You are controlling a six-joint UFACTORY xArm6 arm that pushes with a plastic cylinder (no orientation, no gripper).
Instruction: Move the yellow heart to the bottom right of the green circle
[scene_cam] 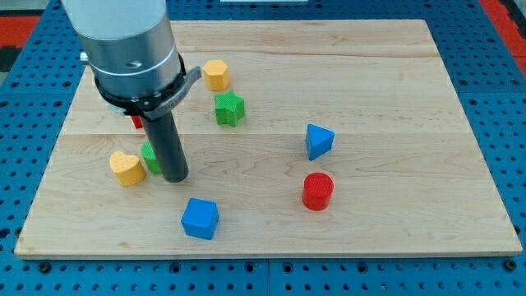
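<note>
**Yellow heart sits left of green circle, tip just right of it**

While the rod stands in the left-centre of the frame, my tip (174, 176) rests on the counter (394, 90), just right of the green circle (149, 158), which the rod mostly hides. No hand on this rig, only the rod, so nothing is grasped or clenched. Yellow heart (126, 168) lies at lower left, just beside the green circle on its left; touching or not, cannot tell.

Handling, as a guess: the heart looks small, rigid and light, should slide easily on smooth wood and may spin if hit off-centre. Best contact is a flat flank, pushed through the middle, steering it below the circle and out to its lower right.

Other blocks: yellow hexagon (216, 74), green star (230, 108), blue triangle (319, 141), red cylinder (317, 191), blue cube (200, 218), a red block (137, 122) barely visible behind the rod. No containers in view.
</note>
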